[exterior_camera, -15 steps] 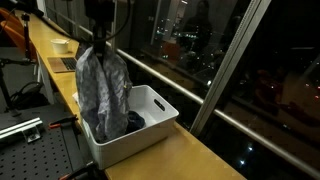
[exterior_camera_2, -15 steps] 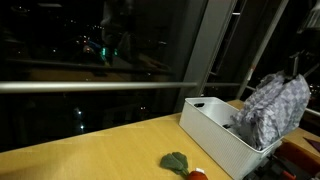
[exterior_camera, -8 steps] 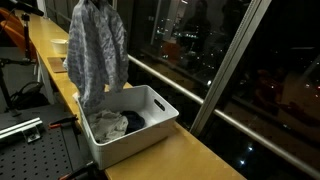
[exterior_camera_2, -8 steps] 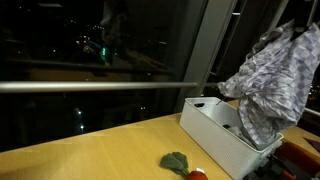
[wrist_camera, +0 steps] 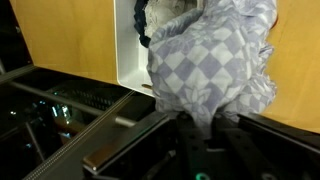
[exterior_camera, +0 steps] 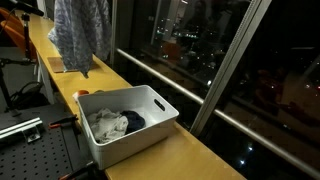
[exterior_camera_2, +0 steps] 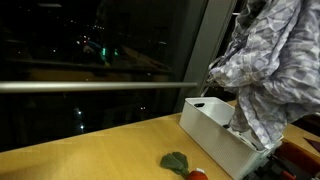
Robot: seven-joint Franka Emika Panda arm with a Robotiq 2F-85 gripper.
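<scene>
My gripper (wrist_camera: 209,131) is shut on a grey-and-white checked cloth (wrist_camera: 210,60), whose bunched top is pinched between the jaws. In the first exterior view the cloth (exterior_camera: 80,35) (exterior_camera_2: 265,65) hangs high above a white plastic bin (exterior_camera: 150,135) (exterior_camera_2: 210,128), fully clear of it. The gripper itself is cut off at the top of both exterior views. The bin stands on the wooden counter (exterior_camera: 190,160) by the window. It holds a crumpled pale garment (exterior_camera: 106,124) and a dark blue one (exterior_camera: 135,122). Below the cloth, the wrist view shows the bin's rim (wrist_camera: 124,60).
A dark window with a metal rail (exterior_camera: 165,80) runs along the counter's far side. A green piece (exterior_camera_2: 176,160) and a red object (exterior_camera_2: 198,174) lie on the counter near the bin. A perforated metal board (exterior_camera: 30,140) sits beside the counter.
The cloth has been lifted out of the bin. It now hangs well above it and has shifted along the counter away from the bin.
</scene>
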